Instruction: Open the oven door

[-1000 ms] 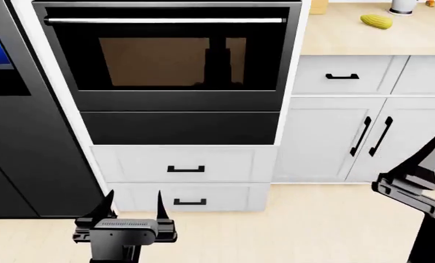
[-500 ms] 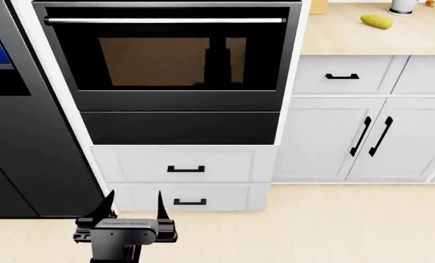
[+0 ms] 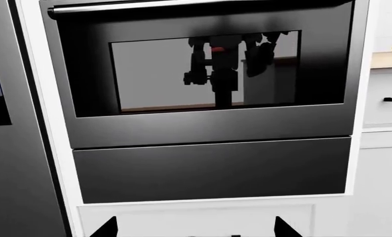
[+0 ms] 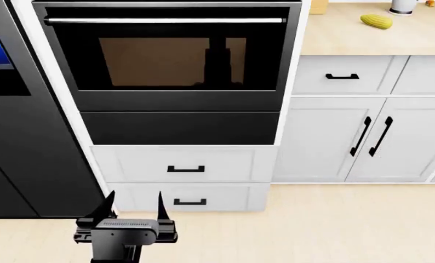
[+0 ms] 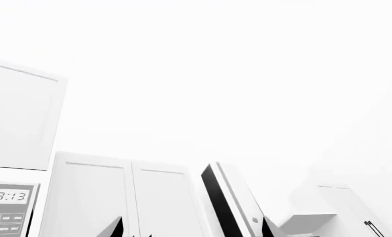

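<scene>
Glossy black, the oven door stands closed ahead of you, its silver bar handle along the top. Your left gripper hangs low, fingers spread, well below it. Your right gripper faces upper cabinets, fingers apart.

light: bright, even | focus: sharp | glare: oven door reflections

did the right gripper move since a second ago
Yes. A second ago the black right gripper showed in the head view's lower right, in front of the white cabinet doors; now it is out of that view. Its wrist camera points up at upper cabinets.
</scene>
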You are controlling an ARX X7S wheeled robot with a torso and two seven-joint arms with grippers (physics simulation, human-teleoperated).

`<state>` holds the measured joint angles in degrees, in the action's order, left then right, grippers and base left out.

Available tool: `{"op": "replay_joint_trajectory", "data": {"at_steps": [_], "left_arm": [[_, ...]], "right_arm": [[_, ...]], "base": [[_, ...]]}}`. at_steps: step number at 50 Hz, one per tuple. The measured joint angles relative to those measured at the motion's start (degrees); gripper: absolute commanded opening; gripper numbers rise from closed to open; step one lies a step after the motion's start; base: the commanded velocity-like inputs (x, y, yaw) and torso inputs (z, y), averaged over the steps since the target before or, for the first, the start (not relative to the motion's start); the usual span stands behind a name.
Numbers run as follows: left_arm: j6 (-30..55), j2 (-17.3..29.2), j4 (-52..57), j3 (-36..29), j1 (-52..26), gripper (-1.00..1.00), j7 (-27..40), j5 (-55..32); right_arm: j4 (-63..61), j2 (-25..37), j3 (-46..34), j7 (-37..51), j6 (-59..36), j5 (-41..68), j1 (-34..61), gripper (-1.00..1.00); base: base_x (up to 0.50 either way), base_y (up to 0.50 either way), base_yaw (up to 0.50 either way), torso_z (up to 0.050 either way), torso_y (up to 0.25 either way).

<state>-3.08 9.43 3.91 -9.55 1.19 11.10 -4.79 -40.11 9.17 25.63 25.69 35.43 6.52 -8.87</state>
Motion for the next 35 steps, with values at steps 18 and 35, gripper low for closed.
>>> {"op": "replay_joint_trajectory", "data": {"at_steps": [18,35], "left_arm": [[-0.1,0.5,-0.1,-0.6,0.0,1.00,0.6,-0.4],[-0.2,1.0,-0.1,-1.2,-0.1,1.00,1.2,-0.9]], "right_arm": [[2.4,1.1,-1.3,0.4,0.0,-0.8,2.0,1.00],[3.1,1.7,-2.0,0.8,-0.3,-1.1,2.3,1.00]], "base": [[0.00,0.00,0.00,0.000,0.000],[0.00,0.00,0.00,0.000,0.000]]}}
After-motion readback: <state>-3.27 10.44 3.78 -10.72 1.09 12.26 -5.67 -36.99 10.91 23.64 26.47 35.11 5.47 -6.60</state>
